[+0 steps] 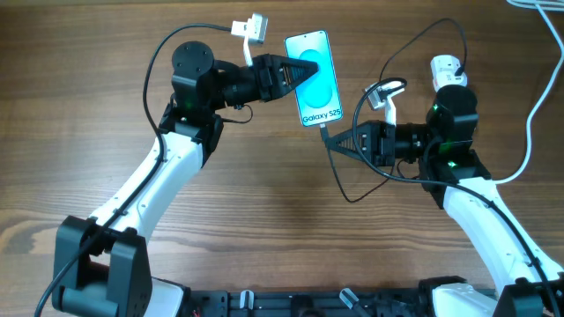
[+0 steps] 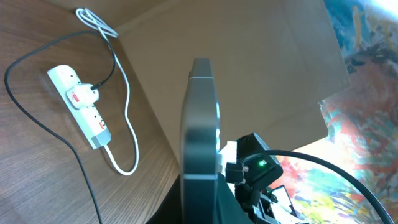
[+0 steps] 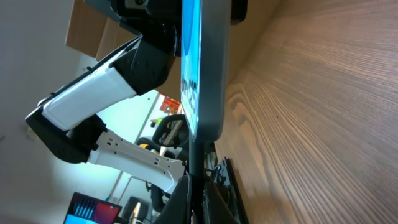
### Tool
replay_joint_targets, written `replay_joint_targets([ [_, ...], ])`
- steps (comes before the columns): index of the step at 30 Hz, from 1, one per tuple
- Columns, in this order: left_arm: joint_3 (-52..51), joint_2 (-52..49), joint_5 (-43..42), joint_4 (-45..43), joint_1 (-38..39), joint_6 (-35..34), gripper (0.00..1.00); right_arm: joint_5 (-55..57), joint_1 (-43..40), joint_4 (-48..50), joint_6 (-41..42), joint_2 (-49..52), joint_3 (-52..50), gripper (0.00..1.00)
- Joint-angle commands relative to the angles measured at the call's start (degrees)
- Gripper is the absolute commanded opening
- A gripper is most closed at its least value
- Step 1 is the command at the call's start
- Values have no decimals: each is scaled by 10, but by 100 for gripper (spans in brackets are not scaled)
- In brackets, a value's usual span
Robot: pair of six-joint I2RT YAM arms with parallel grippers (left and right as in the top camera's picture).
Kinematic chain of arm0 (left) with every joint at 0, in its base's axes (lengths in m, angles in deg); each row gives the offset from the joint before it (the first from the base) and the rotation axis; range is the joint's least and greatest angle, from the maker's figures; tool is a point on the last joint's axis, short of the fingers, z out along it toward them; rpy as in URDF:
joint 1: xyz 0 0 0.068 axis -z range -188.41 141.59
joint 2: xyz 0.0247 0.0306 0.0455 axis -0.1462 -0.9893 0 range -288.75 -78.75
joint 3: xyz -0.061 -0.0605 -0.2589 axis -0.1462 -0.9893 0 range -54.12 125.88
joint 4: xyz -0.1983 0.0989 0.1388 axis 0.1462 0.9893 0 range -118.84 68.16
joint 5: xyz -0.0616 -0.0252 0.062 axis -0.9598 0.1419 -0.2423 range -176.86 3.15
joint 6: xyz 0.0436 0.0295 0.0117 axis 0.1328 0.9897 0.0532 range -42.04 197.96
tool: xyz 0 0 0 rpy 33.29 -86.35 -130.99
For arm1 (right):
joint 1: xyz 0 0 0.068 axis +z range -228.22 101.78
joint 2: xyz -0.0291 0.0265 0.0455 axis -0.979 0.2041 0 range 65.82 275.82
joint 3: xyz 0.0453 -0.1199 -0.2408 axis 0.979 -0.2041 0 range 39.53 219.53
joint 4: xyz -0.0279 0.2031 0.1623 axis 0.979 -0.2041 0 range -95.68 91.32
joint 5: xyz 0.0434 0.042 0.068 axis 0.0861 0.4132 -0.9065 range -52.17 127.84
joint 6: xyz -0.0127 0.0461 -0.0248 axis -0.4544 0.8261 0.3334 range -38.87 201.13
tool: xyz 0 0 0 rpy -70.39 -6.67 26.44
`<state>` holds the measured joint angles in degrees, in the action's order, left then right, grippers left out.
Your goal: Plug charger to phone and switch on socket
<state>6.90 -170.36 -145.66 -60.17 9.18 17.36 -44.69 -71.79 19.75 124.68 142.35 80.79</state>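
The phone (image 1: 319,97), cyan screen up with "Galaxy S25" at its near end, is held off the table by my left gripper (image 1: 300,75), shut on its left side. It shows edge-on in the left wrist view (image 2: 200,112) and the right wrist view (image 3: 205,62). My right gripper (image 1: 339,141) is shut on the charger's dark plug (image 3: 196,162), whose tip meets the phone's near end; I cannot tell how deep it sits. The black charger cable (image 1: 339,180) loops below my right gripper. The socket (image 2: 74,99) carries the white adapter and is partly hidden under my right arm in the overhead view (image 1: 443,66).
The socket's thick white lead (image 1: 538,106) runs along the table's right side and also shows in the left wrist view (image 2: 127,118). A cardboard wall (image 2: 249,62) stands behind the table. Bare wood lies in front of both arms.
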Motion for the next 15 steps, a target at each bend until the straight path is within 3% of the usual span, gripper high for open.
replay_joint_targets([
  [1, 9, 3, -29, -3, 9, 1, 4, 3, 2, 12, 1, 2, 3, 4],
  [15, 9, 3, -53, -4, 9, 1, 4, 33, 2, 19, 2, 2, 3, 4],
])
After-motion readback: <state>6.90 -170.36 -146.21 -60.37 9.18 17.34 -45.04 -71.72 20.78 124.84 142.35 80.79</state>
